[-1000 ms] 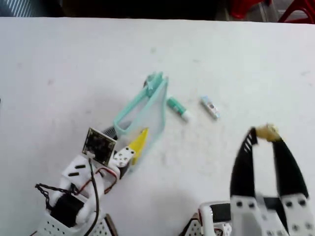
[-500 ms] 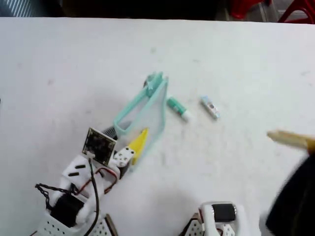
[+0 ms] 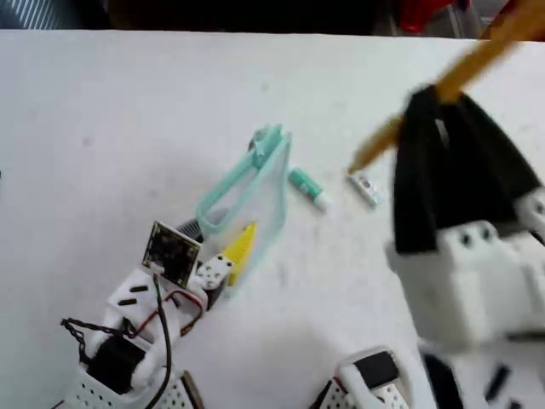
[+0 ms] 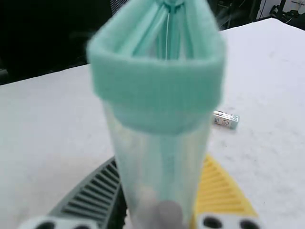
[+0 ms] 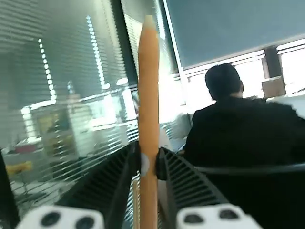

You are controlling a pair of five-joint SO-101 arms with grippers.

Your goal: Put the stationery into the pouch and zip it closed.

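Observation:
My left gripper (image 3: 217,237) is shut on the near end of a clear pouch with teal trim (image 3: 247,192), which stands on edge with its zipper side up. In the left wrist view the pouch (image 4: 159,90) rises between the grey and yellow fingers (image 4: 221,191). My right gripper (image 3: 438,98) is lifted high over the table's right side, shut on an orange pencil (image 3: 485,55) whose tip points up. The pencil (image 5: 148,95) stands upright between its black pads. A green glue stick (image 3: 306,187) and a small blue-white stick (image 3: 364,187) lie right of the pouch.
The white table (image 3: 128,111) has wide bare room to the left and at the back. The right arm's white body (image 3: 468,281) covers the table's right front. The small stick (image 4: 225,119) lies beyond the pouch in the left wrist view.
The right arm has swung out to the right and then risen high, carrying the pencil, which now slants over the small stick. The left arm and pouch have stayed put.

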